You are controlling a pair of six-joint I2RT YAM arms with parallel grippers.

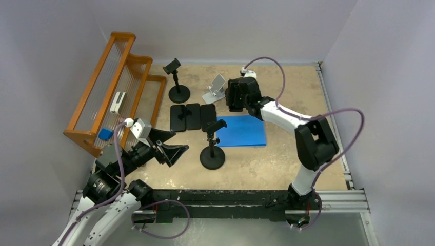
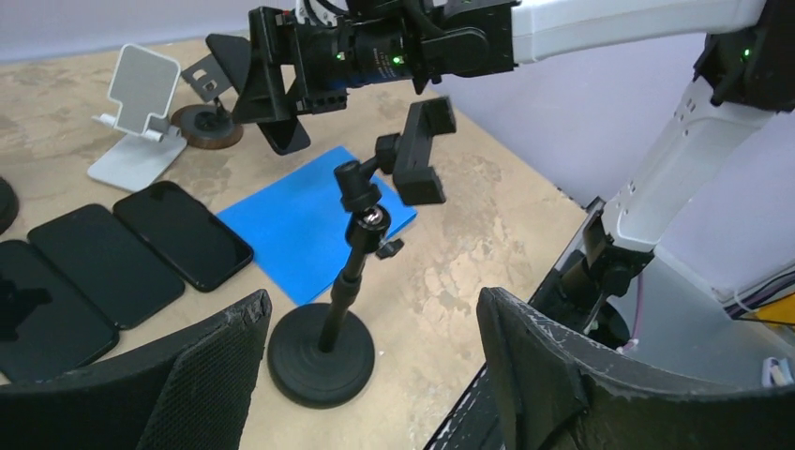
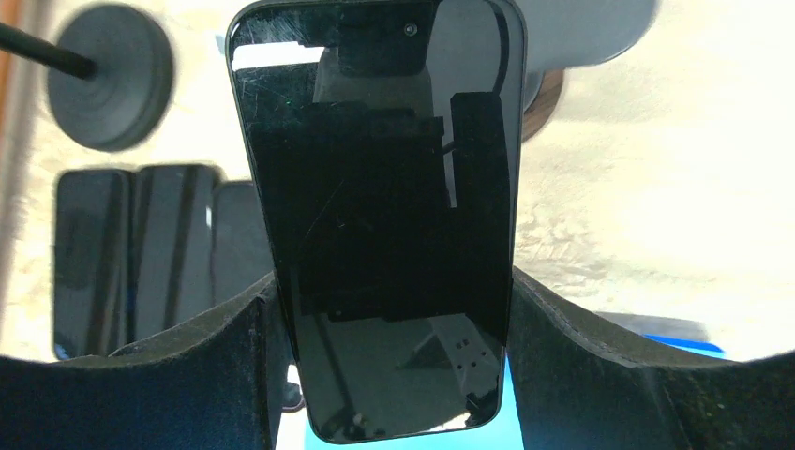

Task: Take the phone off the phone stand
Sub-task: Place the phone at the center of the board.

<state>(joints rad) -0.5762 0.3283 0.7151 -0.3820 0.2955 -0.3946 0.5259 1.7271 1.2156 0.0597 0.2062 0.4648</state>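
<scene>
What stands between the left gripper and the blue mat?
A black clamp stand, empty, between left gripper and blue mat; the left wrist view shows it.

The right arm (image 1: 279, 115) has white links and black joints; the left arm (image 1: 102, 187) too. A purple cable (image 1: 362, 123) loops along each. The left hand (image 1: 174, 144) has black, wedge-shaped, textured fingers (image 2: 202, 375). Small green lights (image 2: 397, 61) glow on the right wrist.

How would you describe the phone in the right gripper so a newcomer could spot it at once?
Find the big blue mat. Just beyond its far edge hangs the right gripper, shut on a black phone. The three other phones lie flat in a row; this one is lifted.
</scene>
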